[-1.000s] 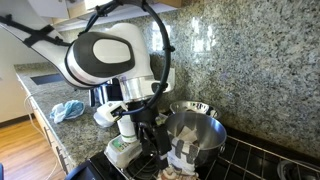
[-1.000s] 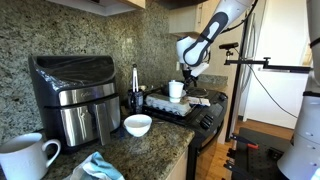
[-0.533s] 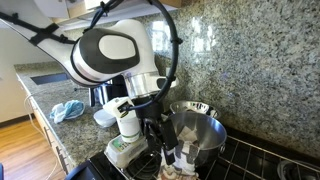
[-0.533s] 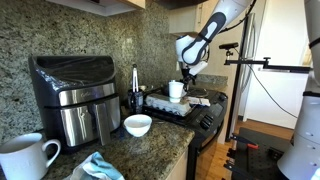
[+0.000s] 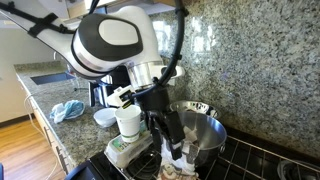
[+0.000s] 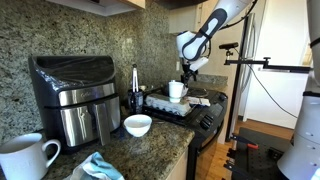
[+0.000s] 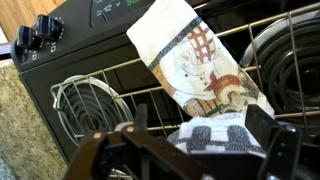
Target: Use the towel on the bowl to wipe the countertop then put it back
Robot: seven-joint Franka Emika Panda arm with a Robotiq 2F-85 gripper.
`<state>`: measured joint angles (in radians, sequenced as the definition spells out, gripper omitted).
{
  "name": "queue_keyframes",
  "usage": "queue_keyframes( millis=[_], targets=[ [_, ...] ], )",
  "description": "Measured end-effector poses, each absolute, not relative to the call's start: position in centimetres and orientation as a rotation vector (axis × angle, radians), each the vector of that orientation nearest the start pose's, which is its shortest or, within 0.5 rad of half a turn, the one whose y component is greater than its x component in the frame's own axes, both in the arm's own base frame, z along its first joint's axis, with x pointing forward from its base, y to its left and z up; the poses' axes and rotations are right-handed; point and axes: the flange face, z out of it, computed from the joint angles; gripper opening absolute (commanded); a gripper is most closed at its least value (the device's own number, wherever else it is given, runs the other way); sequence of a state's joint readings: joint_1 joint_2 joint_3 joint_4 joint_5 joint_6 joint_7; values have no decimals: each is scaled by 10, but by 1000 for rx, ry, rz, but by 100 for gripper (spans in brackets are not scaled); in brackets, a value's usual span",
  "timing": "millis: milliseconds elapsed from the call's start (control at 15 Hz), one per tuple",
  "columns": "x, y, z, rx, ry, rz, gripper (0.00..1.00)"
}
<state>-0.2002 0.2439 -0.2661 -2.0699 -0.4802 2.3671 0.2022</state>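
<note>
Over the stove grates (image 7: 100,90), the wide-open gripper (image 7: 195,140) hangs above the towel (image 7: 190,60) draped on the steel mixing bowl (image 5: 210,135); best to descend squarely and pinch a thick fold.

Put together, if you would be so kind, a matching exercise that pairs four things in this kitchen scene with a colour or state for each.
Things:
1. towel
2. large bowl
3. crumpled cloth on the countertop
4. gripper

Colour or state:
a. light blue
b. open
c. shiny steel
d. cream with a printed pattern

Right pairs: 1-d, 2-c, 3-a, 4-b.
</note>
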Motion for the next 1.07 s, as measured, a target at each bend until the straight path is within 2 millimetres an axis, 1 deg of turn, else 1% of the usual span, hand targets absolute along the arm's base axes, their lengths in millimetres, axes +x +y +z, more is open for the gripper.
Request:
queue_keyframes(
  millis=[333,533,800,1067],
  targets=[
    [526,-273,344,-3479,663,59,100],
    [527,-273,348,-3458,783,90,100],
    [529,-264,341,-3425,939,99,100],
    [535,-253,329,-3414,994,106,100]
  ],
)
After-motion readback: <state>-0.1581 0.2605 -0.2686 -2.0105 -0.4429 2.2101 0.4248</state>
